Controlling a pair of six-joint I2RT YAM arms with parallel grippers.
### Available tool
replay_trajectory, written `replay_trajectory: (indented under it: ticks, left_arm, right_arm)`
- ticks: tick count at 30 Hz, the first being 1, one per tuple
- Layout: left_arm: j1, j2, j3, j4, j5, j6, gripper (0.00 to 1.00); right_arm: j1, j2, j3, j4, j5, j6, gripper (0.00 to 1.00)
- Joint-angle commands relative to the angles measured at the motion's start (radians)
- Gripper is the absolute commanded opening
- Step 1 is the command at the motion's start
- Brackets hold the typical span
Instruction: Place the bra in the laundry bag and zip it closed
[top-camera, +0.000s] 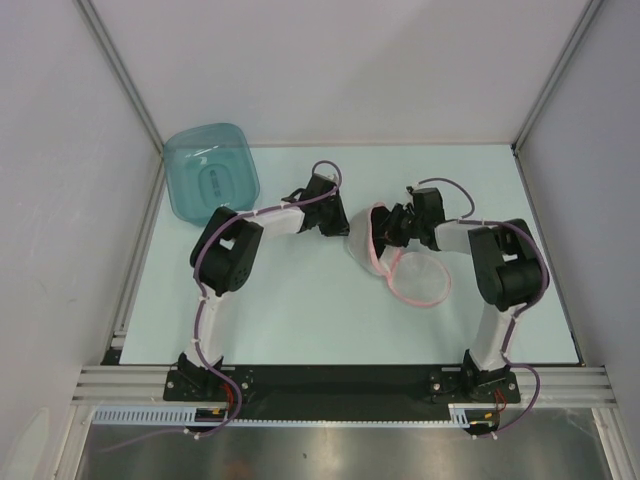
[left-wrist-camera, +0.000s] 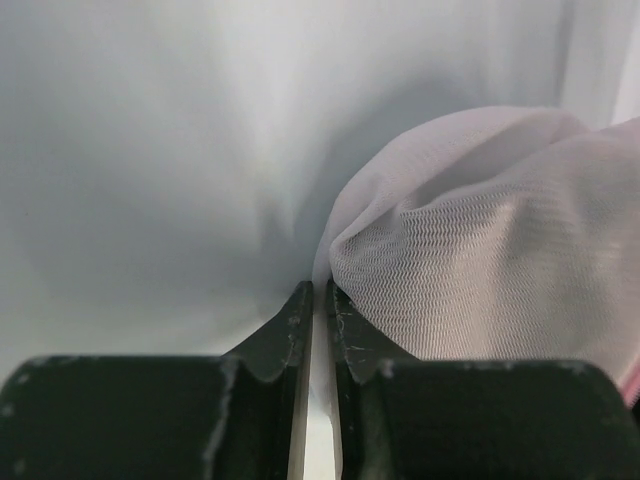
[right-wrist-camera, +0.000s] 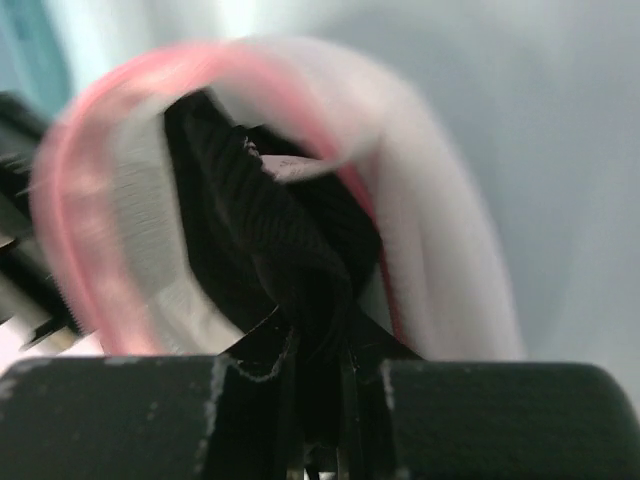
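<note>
Right gripper (right-wrist-camera: 320, 345) first: its fingers (right-wrist-camera: 258, 358) are clamped hard on a bunched fold of the bra (right-wrist-camera: 270, 230), and I've got that black fabric poking into the mouth of the laundry bag (top-camera: 362, 243), with the pink zipper trim (right-wrist-camera: 70, 200) arcing over it. The bag sits near the middle of the table (top-camera: 290, 320), a touch toward the right edge; one dome half stands up, the other lies flat toward the near edge. The left gripper (left-wrist-camera: 318, 292) is at the back of the raised half, fingers (left-wrist-camera: 280, 340) almost together with only a slit between. The white mesh runs right down to the tips, so it reads as a pinch on the mesh, though I can't see into the slit. The step is stuffing, I reckon. To do it well I want the left hand steady so the mouth gapes, and the right driving deep into the dome before it lets go. I can't see the straps; any strap across the trim would jam the zip. The teal tub (top-camera: 210, 175) in the far-left corner is well apart.
</note>
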Motion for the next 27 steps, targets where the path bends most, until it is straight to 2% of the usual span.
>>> replay_trajectory:
  ticks: [1, 2, 4, 5, 12, 13, 16, 21, 22, 25, 27]
  left_arm:
    - [-0.024, -0.01, -0.027, 0.03, 0.042, -0.017, 0.14]
    - [-0.021, -0.014, -0.029, 0.024, 0.037, -0.011, 0.14]
    - [-0.019, -0.048, -0.032, 0.009, 0.013, 0.012, 0.15]
    - [-0.016, -0.06, -0.032, 0.004, 0.005, 0.021, 0.16]
    - [-0.016, -0.194, -0.032, -0.043, -0.072, 0.086, 0.19]
    - [-0.018, -0.22, -0.032, -0.048, -0.085, 0.092, 0.2]
    - [-0.019, -0.254, -0.03, -0.066, -0.096, 0.104, 0.2]
    - [-0.041, -0.309, -0.035, -0.085, -0.122, 0.129, 0.2]
    - [-0.056, -0.319, -0.036, -0.086, -0.121, 0.133, 0.2]
    - [-0.091, -0.347, -0.02, -0.074, -0.118, 0.164, 0.2]
    - [-0.136, -0.337, 0.002, -0.056, -0.084, 0.196, 0.2]
  right_arm:
    - [0.004, 0.089, 0.044, 0.063, -0.013, 0.06, 0.02]
    - [0.006, 0.078, 0.046, 0.04, 0.006, 0.019, 0.14]
    - [0.01, 0.048, 0.049, -0.058, 0.08, -0.032, 0.26]
    - [0.01, 0.016, 0.058, -0.095, 0.101, -0.085, 0.38]
    - [0.012, -0.124, 0.101, -0.397, 0.188, -0.184, 0.65]
    - [0.018, -0.144, 0.106, -0.426, 0.229, -0.187, 0.74]
    - [0.017, -0.211, 0.118, -0.529, 0.289, -0.2, 0.85]
    - [0.012, -0.345, 0.124, -0.672, 0.393, -0.216, 0.94]
    - [0.009, -0.365, 0.118, -0.687, 0.417, -0.202, 1.0]
    - [-0.025, -0.455, 0.054, -0.723, 0.469, -0.15, 1.0]
    - [-0.069, -0.501, 0.003, -0.732, 0.513, -0.054, 1.0]
